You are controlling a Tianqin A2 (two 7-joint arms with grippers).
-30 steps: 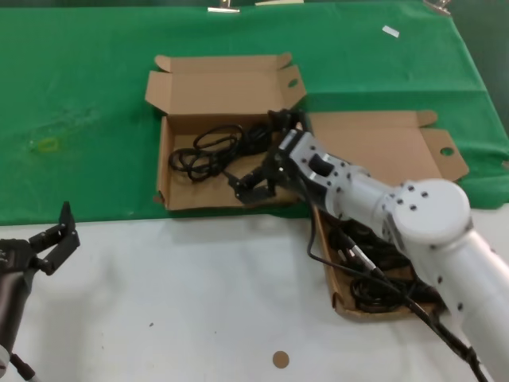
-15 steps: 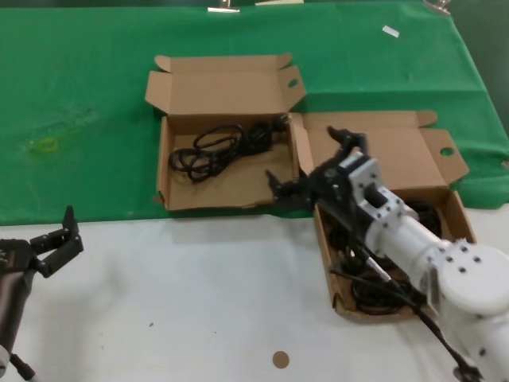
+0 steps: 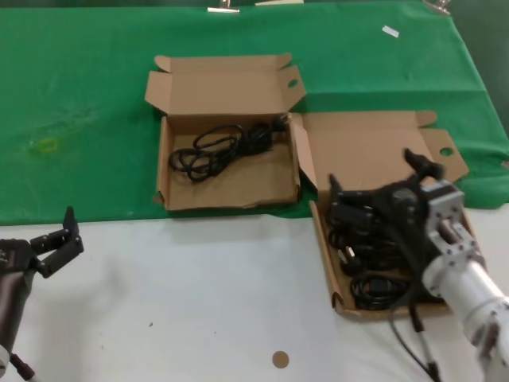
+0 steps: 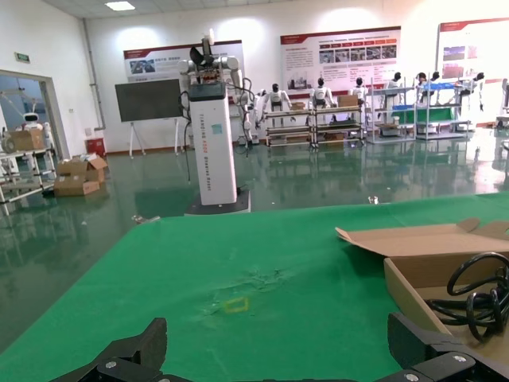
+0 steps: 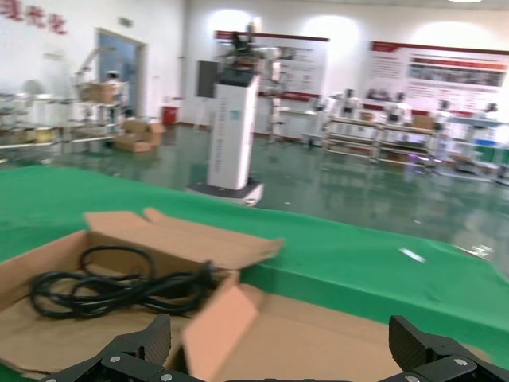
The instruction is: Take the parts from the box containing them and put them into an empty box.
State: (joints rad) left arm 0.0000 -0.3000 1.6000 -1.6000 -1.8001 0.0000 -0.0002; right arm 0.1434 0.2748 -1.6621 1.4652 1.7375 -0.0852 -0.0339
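The box containing the parts (image 3: 321, 239) sits at the right, with several black coiled cords (image 3: 374, 290) piled inside. My right gripper (image 3: 375, 177) hovers open over its back half and holds nothing. The other box (image 3: 163, 171), with taller walls, stands at the left on the green cloth and holds one coiled cord (image 3: 219, 151). The right wrist view shows that cord (image 5: 103, 286), a cardboard side flap (image 5: 223, 326) and my open right gripper (image 5: 282, 350). My left gripper (image 3: 60, 239) waits open at the near left edge, far from both boxes.
Both lids lie folded back: the left one (image 3: 223, 83) and the right one (image 3: 374, 147). White tabletop (image 3: 199, 294) lies in front of the green cloth (image 3: 79, 119). A small brown disc (image 3: 280, 359) lies near the front. The left wrist view shows the left box (image 4: 413, 294).
My right gripper has swung to the right, from over the left box's front to above the right box, staying open and empty. The left arm has barely moved.
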